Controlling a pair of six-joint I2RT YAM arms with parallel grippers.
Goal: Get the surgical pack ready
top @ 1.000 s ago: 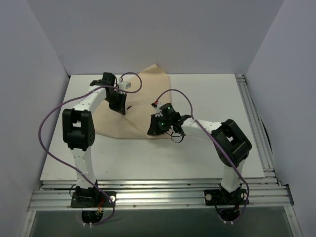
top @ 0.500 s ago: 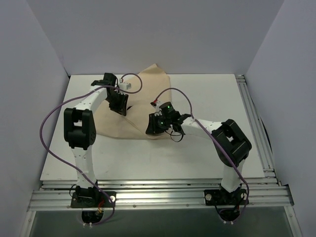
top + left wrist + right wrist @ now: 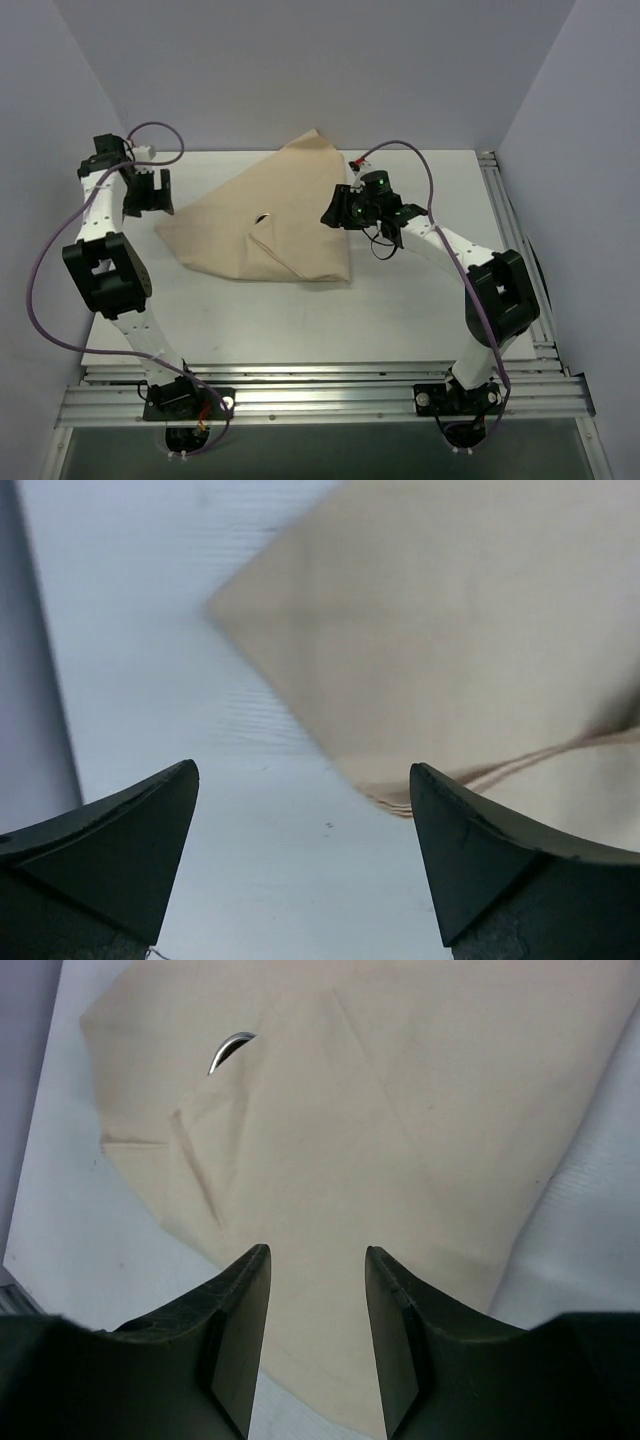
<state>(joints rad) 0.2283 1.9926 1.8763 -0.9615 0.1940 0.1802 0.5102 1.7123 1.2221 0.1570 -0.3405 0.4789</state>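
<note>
Left hand and right hand have released the tan cloth.

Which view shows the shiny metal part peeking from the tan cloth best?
The right wrist view: the metal part is a bright curve in a gap of the tan cloth. The top external view gives only a tiny dark spot there; the left wrist view, cloth alone.

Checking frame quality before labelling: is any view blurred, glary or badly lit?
Left wrist view: the tan cloth is smeared and soft, the fingers crisp. Right wrist view: cloth sharp, one small metallic glint at a gap in its folds. Top view: even light, soft shadows, no glare.
</note>
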